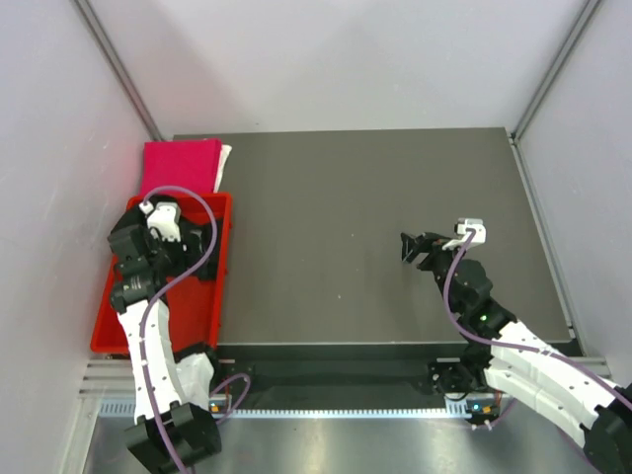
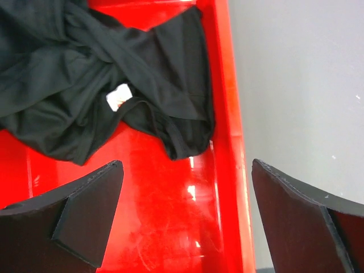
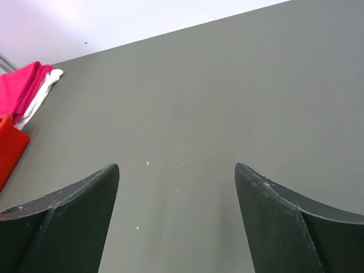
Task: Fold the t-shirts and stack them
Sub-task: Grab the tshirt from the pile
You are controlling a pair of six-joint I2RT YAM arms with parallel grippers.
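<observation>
While the left gripper [image 2: 186,170] gapes empty above the black t-shirt [image 2: 85,74] crowding the red tray [image 2: 230,114] wall, the right gripper [image 3: 176,170] — equally wide, empty — faces the table [image 3: 216,85].

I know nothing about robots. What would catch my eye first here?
The bright red plastic tray at the left edge of the dark grey table stands out, with a crumpled plain black t-shirt lying in it beneath the open left gripper. Just beyond it, at the far left corner, sits a folded magenta-pink shirt with a white cloth edge beside it. The right gripper hangs open over the table's right half.
</observation>
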